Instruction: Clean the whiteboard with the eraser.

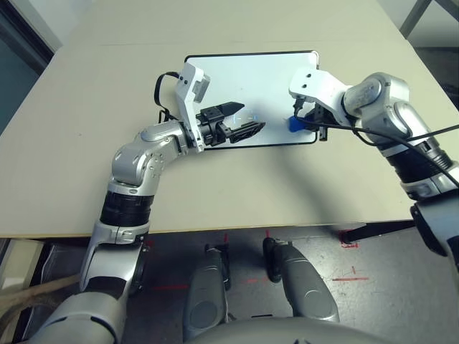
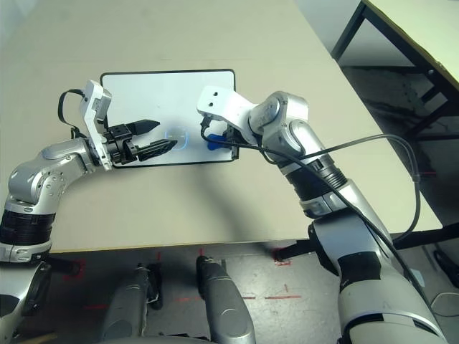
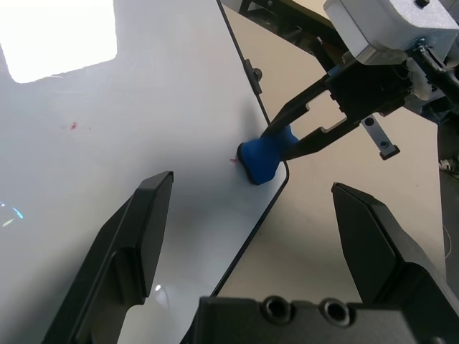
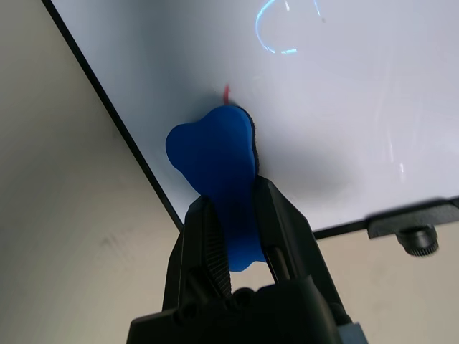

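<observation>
Whiteboard (image 1: 258, 86): lies flat on the beige bench (image 1: 86, 143), long side across the view; thin black frame with rounded corners.
Board knob (image 4: 418, 240): one small black knob on a short side, seen from the right wrist view; the black bar it sits on is cut off by the picture edge.
Eraser (image 4: 219, 168): bright blue, pinched waist; its pad end presses on the board surface near the right-hand near corner, just inside the frame. The gripped end is partly hidden between the fingers.
Right pincer (image 4: 240, 236): closed tight on the eraser's waist, pointing steeply down at the board. In the head views the white wrist housing hides most of the fingers.
Left pincer (image 1: 240, 118): spread wide and empty, held level above the board's left near part, tips aimed toward the eraser; it does not touch the board.
Red marks: a short red stroke (image 4: 226, 92) just beyond the eraser's tip, and a faint red speck (image 3: 74, 126) farther in; both too small to read.
Glare: a bright window patch and a bluish ring reflect on the board surface.
</observation>
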Robot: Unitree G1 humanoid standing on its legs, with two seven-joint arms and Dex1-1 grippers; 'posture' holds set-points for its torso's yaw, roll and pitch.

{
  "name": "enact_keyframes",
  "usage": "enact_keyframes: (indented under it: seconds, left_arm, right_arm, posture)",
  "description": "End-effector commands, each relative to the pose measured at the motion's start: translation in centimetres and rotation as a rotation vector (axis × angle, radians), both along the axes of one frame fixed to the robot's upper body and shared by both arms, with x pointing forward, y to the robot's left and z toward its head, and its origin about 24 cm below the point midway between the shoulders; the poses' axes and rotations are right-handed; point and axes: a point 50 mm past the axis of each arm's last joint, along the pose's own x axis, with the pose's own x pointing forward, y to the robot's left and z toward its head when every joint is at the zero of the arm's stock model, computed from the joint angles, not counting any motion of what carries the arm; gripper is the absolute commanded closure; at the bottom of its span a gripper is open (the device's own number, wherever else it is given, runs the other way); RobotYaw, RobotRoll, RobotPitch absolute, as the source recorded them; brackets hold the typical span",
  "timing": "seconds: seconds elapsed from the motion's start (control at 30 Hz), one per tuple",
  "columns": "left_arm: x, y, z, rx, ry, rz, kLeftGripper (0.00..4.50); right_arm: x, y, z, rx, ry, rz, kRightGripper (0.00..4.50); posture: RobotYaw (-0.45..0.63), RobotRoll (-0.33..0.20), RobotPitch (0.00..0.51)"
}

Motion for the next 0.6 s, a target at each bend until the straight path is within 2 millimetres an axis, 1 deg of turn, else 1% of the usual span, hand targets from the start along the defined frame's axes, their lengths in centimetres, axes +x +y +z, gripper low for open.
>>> enact_keyframes:
  seconds: [0.03, 0.2, 0.3, 0.43, 0.6]
  left_arm:
    - [-0.1, 0.1, -0.3, 0.005, 0.007, 0.004, 0.00]
    - [-0.2, 0.1, -0.4, 0.005, 0.008, 0.005, 0.00]
    - [-0.2, 0.1, -0.4, 0.006, 0.008, 0.004, 0.00]
    - [-0.2, 0.2, -0.3, 0.007, 0.007, 0.003, 0.00]
    - [-0.1, 0.2, -0.3, 0.009, 0.006, -0.001, 0.00]
  right_arm:
    - [0.0, 1.1, -0.9, -0.022, 0.013, 0.019, 3.83]
    - [0.4, 1.7, -0.6, -0.013, -0.003, 0.028, 3.83]
    - [0.7, 1.7, -0.4, -0.014, -0.010, 0.022, 3.83]
    - [0.9, 0.5, -0.5, -0.030, -0.005, -0.008, 3.83]
    - [0.7, -1.7, -0.9, -0.059, 0.006, -0.061, 3.83]
  posture:
    - [-0.13, 0.000, 0.259]
    - [-0.13, 0.000, 0.259]
    - [-0.13, 0.000, 0.259]
    - [-0.13, 0.000, 0.259]
    - [-0.14, 0.000, 0.251]
